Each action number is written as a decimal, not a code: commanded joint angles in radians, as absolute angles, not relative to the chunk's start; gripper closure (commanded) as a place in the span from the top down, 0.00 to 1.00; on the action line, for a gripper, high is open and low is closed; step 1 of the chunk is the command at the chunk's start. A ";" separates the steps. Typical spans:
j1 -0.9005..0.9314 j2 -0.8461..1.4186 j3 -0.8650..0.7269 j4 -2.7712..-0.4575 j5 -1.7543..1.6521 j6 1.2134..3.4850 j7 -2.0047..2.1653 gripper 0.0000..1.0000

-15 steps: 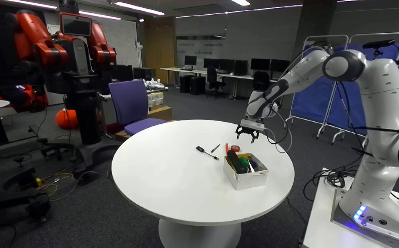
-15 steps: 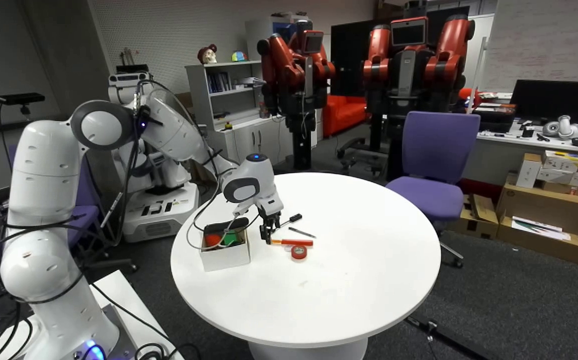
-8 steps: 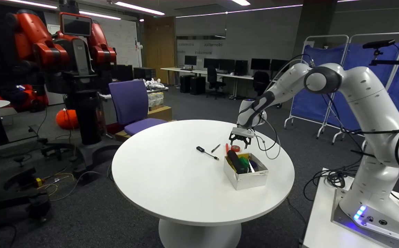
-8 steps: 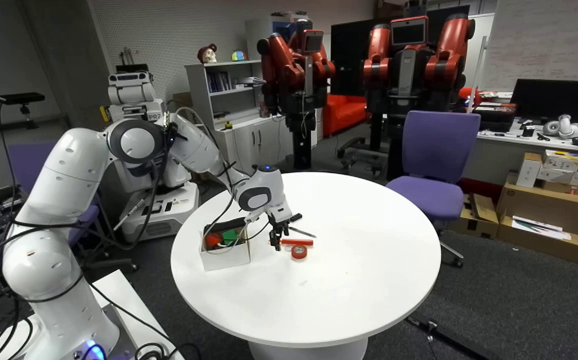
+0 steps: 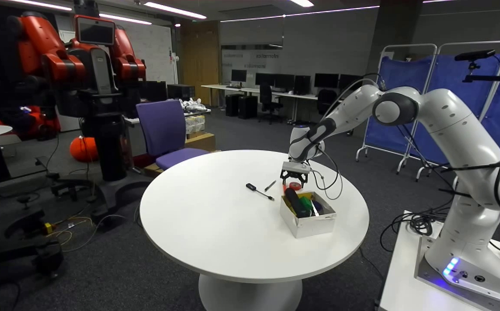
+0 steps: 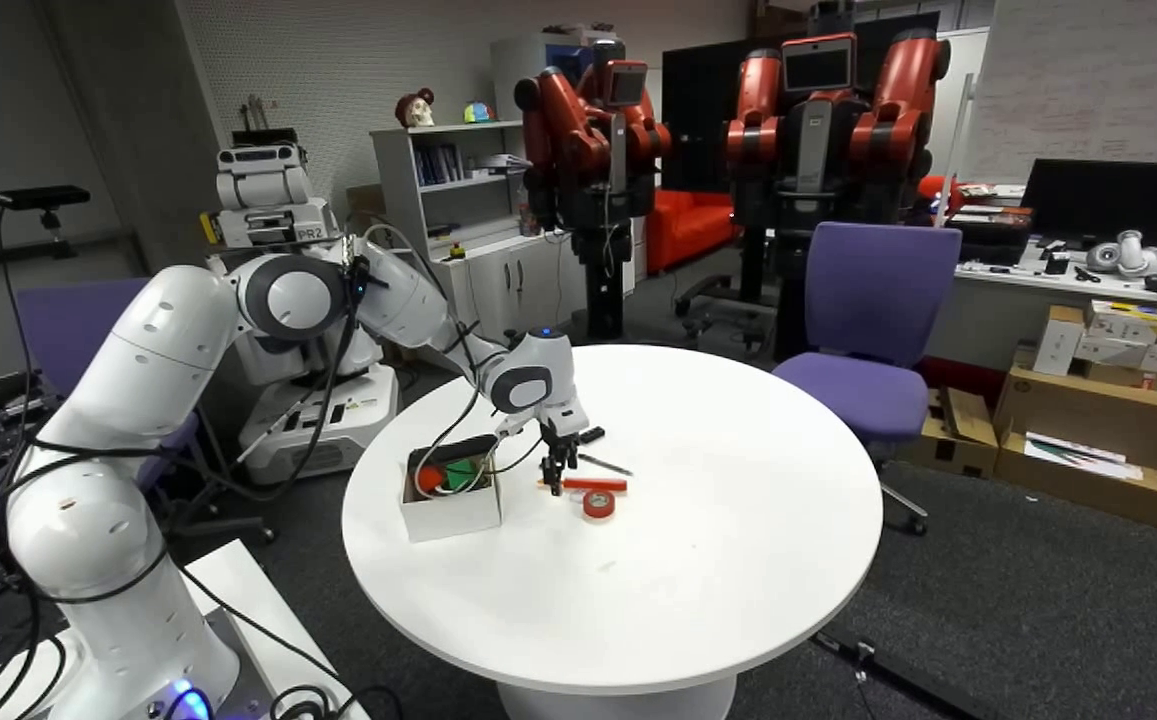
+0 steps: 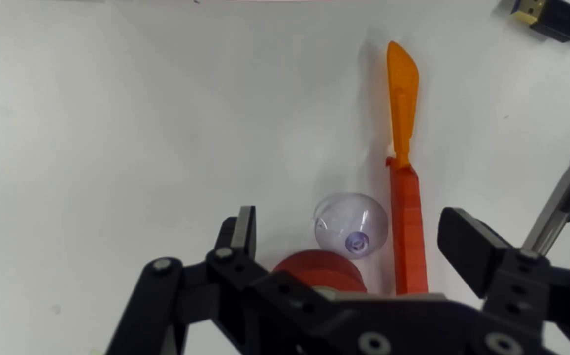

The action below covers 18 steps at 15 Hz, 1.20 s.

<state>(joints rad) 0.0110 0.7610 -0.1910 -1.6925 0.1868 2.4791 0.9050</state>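
The white counter [image 5: 215, 220] carries a red tape roll [image 7: 320, 270], clear suction cup [image 7: 344, 224] and orange-bladed knife [image 7: 408, 227] below the hand [image 7: 348, 224], which is spread wide.

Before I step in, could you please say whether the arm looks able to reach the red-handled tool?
Probably yes: the gripper hangs open over the red-handled tool in the wrist view, nothing lying on it, though the clear cup and red tape alongside might crowd the grip.
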 commanded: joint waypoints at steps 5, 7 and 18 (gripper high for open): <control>0.025 0.838 -0.212 -1.567 0.128 2.377 0.958 0.98; 0.029 0.854 -0.214 -1.551 0.120 2.377 0.963 0.98; 0.041 0.902 -0.224 -1.500 0.096 2.360 0.971 0.48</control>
